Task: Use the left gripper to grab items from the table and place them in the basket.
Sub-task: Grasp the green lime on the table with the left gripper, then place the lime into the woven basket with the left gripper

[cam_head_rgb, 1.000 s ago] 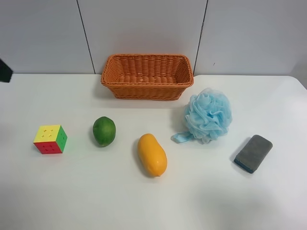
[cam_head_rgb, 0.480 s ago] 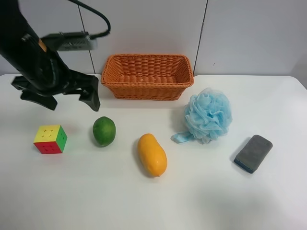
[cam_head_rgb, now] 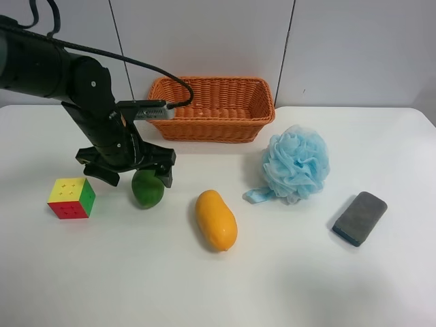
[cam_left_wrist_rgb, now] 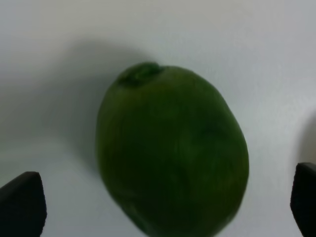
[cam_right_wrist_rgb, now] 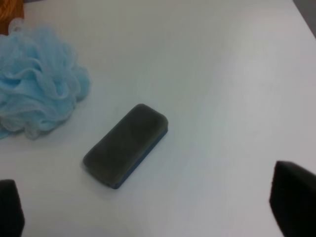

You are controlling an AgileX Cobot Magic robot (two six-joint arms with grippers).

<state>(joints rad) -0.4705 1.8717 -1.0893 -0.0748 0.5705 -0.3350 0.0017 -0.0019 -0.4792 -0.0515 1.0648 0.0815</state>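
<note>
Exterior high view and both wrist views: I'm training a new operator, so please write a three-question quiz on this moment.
1. True or false: the left end effector is open over the green fruit.
2. How many items lie on the table? A three, B five, C seven.
3. Short answer: which item lies nearest the dark grey sponge?
Key: 1 true; 2 B; 3 the bath pouf.
</note>
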